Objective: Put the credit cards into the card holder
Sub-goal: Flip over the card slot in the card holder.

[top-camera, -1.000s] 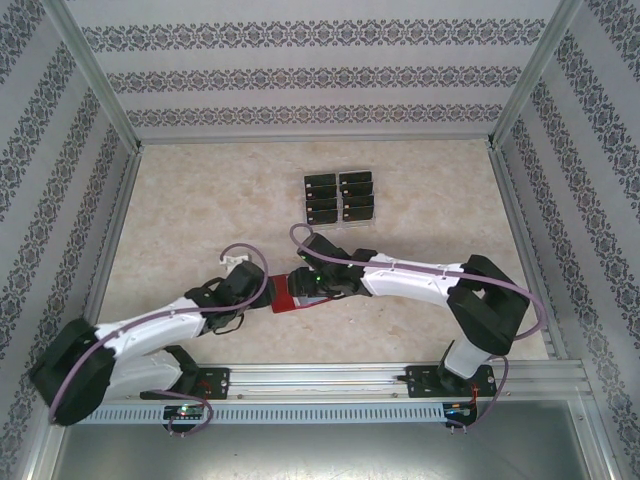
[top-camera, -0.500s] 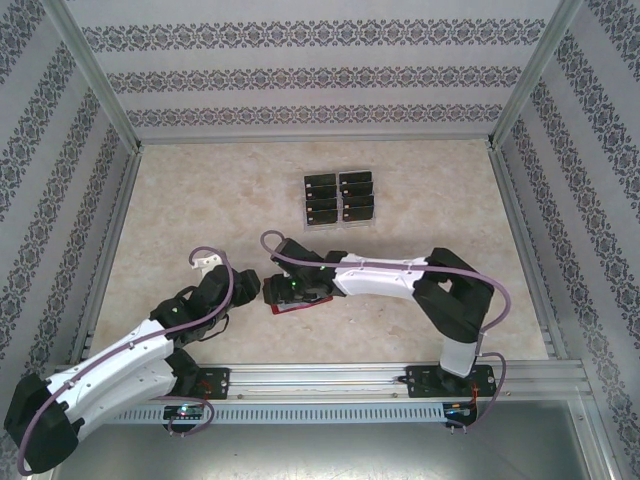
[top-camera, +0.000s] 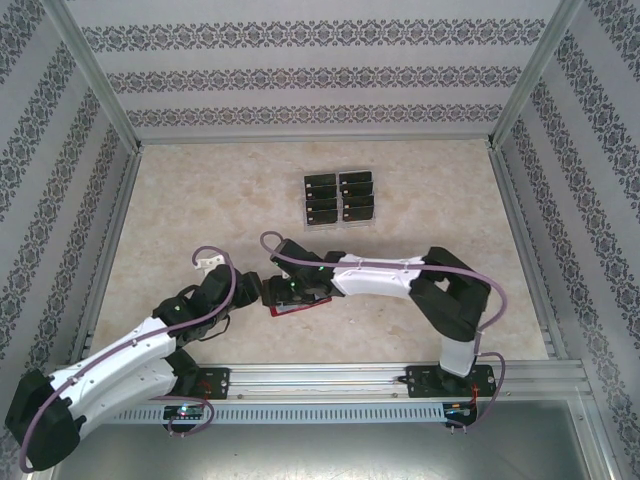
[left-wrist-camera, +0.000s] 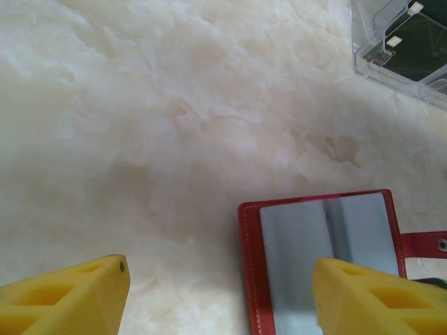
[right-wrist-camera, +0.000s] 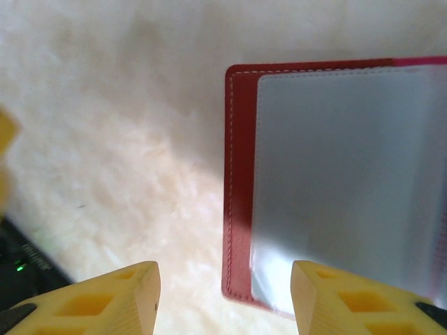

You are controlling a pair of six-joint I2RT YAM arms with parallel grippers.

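Observation:
The card holder (top-camera: pixel 292 308) is a red wallet lying open on the table, its grey translucent pockets (left-wrist-camera: pixel 321 244) facing up. In the top view my right gripper (top-camera: pixel 277 291) hovers over its left part and hides most of it. In the right wrist view the right gripper (right-wrist-camera: pixel 223 300) is open, with the wallet's near left corner (right-wrist-camera: pixel 241 279) between its yellow fingers and nothing gripped. My left gripper (left-wrist-camera: pixel 223 296) is open just left of the wallet, its right finger (left-wrist-camera: pixel 370 296) over the pocket edge. The credit cards (top-camera: pixel 338 198) lie in two columns further back.
A clear plastic tray (left-wrist-camera: pixel 374 59) holds the black cards, at the back centre of the marble-patterned table (top-camera: pixel 200 210). Aluminium frame rails (top-camera: pixel 320 140) and patterned walls close in the table. My two grippers sit very close together by the wallet.
The left arm has risen a little and shifted slightly to the left. The right arm has swung left over the wallet. Over the last half second little has moved.

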